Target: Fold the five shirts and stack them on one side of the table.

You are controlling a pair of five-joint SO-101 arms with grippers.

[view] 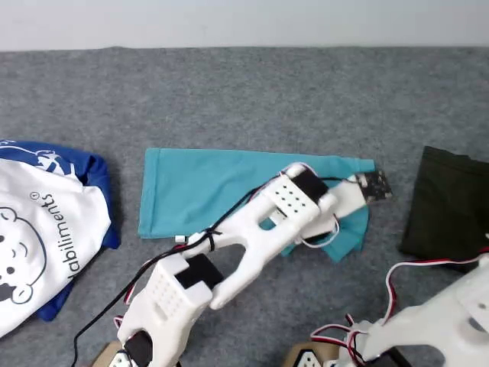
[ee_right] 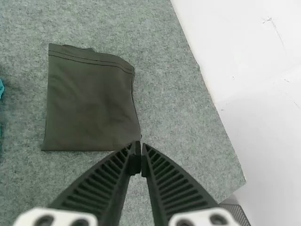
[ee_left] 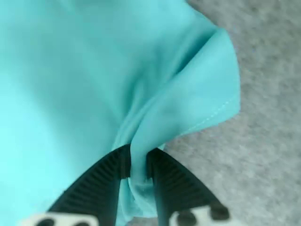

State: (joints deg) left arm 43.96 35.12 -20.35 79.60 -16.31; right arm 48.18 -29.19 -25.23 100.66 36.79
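Grey felt table (view: pixel 252 99), white surface (ee_right: pixel 254 70) beyond

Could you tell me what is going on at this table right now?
The left gripper is pinching an edge of the teal shirt, which lies partly folded mid-table. The right gripper, shut and empty, hangs by a folded dark shirt. A white shirt and a blue shirt lie piled opposite.

The left arm (view: pixel 260 222) hid part of the teal shirt (view: pixel 206 187) in the high view. The dark shirt (view: pixel 447 210) was cut off at 3 o'clock — the white shirt (view: pixel 53 229) and the blue shirt (view: pixel 88 170) beneath it at 9 o'clock.
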